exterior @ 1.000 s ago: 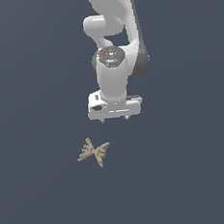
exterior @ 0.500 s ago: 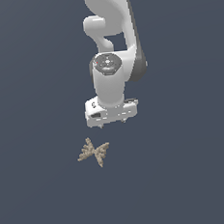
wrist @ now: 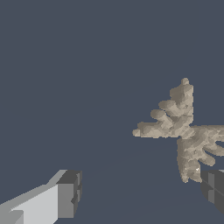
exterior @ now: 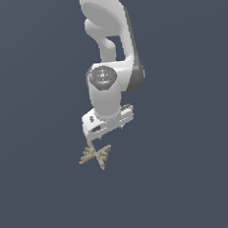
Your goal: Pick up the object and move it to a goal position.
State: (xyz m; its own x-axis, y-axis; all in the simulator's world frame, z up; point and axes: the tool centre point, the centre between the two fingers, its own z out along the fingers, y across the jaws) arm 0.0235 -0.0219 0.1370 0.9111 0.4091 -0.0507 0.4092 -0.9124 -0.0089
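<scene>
The object [exterior: 96,156] is a small tan spiky thing with four bumpy lobes, lying on the dark floor. My white gripper [exterior: 107,135] hangs just above it, slightly toward the exterior view's right, and does not touch it. In the wrist view the object [wrist: 183,129] lies close to one dark fingertip [wrist: 213,188], with one lobe almost reaching it. The other fingertip [wrist: 68,193] is far off. The gripper [wrist: 140,192] is open and empty.
Only the flat dark grey-blue floor [exterior: 40,202] surrounds the object. The white arm [exterior: 109,32] rises above the gripper.
The gripper has come down and a little toward the exterior view's left, closing most of the gap to the object. The object has not moved.
</scene>
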